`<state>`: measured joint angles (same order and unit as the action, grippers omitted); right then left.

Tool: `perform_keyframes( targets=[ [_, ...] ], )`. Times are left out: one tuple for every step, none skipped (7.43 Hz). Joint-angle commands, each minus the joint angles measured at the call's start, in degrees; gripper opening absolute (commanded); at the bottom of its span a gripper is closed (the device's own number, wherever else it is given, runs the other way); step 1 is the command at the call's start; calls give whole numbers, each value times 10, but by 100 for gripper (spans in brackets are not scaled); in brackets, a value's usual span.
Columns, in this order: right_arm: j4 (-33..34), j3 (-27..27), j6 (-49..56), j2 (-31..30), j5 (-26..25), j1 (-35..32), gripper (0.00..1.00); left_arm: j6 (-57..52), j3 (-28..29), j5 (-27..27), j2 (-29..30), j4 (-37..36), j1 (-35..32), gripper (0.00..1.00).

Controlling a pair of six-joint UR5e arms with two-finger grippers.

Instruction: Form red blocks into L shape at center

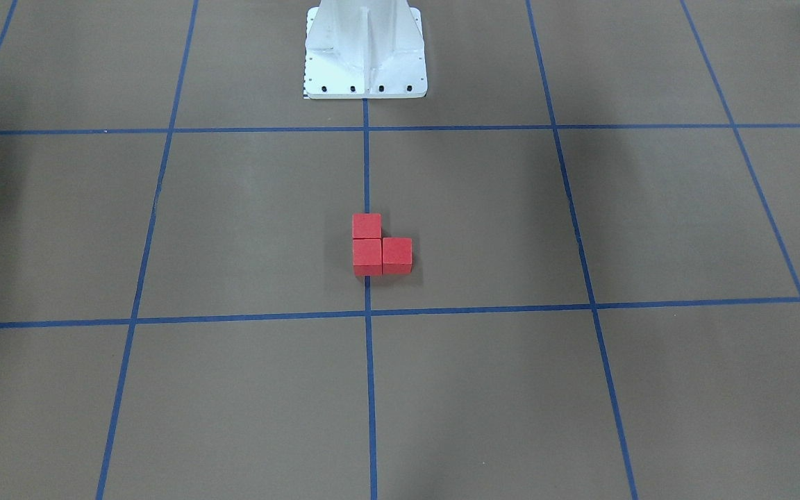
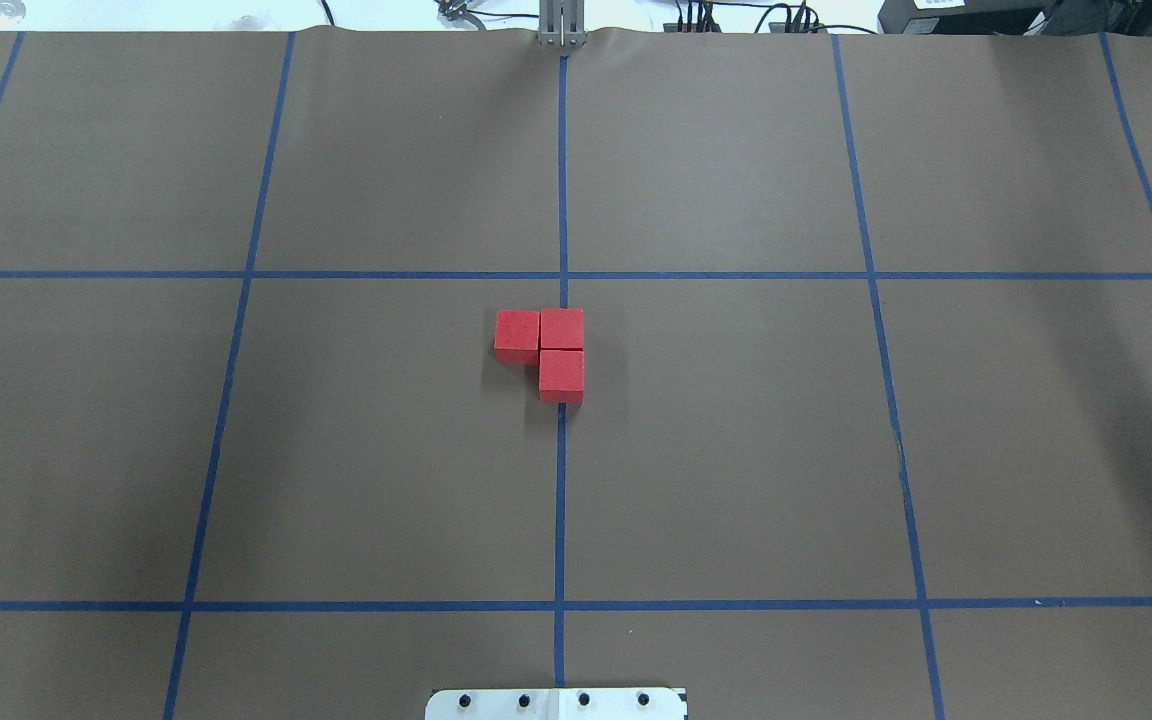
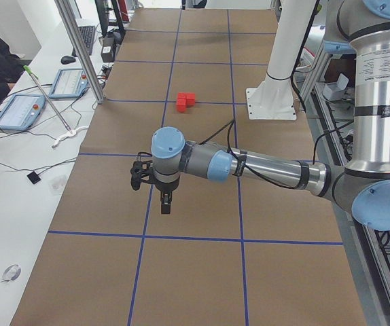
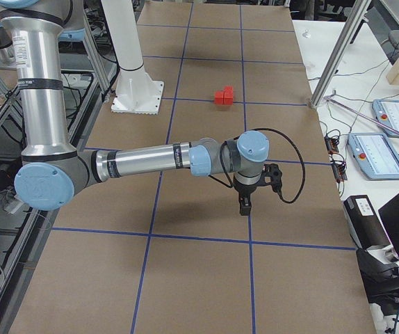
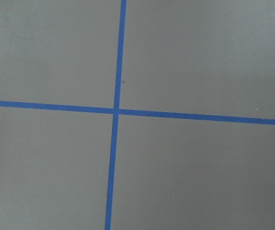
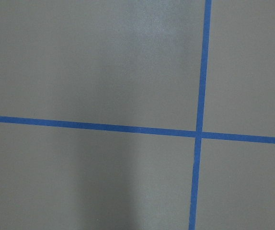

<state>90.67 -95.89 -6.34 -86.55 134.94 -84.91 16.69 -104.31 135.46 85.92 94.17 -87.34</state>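
On the brown worktop (image 2: 786, 450), the left hand (image 3: 166, 202) and right hand (image 4: 245, 204) hang well apart from the middle, whether released or clenched I cannot tell, while the three red blocks (image 2: 561, 340) sit touching in an L at the center (image 2: 596, 440), so the task looks done.

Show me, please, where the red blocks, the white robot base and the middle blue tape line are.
red blocks (image 2: 561, 329), overhead view, top face of the corner block.
white robot base (image 1: 365, 83), front-facing view, its foot plate.
middle blue tape line (image 2: 560, 500), overhead view, stretch below the blocks.
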Motion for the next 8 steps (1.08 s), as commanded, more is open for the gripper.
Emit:
perform_keyframes(
  targets=[
    [2,6,-6,6,-1,1,99,0,-3,0,-4,0,-1,100],
    [-1,6,-3,-4,3,1,99,1,2,1,-1,0,1,100],
    [-1,4,-2,-3,17,1,99,-1,6,2,0,3,2,100],
    [-1,4,0,-4,18,1,99,-1,-9,2,1,-1,2,100],
    [-2,-7,0,-5,21,1,99,-3,1,-2,2,4,7,100],
    [-2,7,2,-5,15,2,99,-4,-10,2,1,3,7,100],
    [-3,4,0,-5,21,2,99,-5,-10,2,-1,3,7,100],
    [-3,-2,0,-4,21,2,99,-6,-5,2,2,5,8,100]
  ],
)
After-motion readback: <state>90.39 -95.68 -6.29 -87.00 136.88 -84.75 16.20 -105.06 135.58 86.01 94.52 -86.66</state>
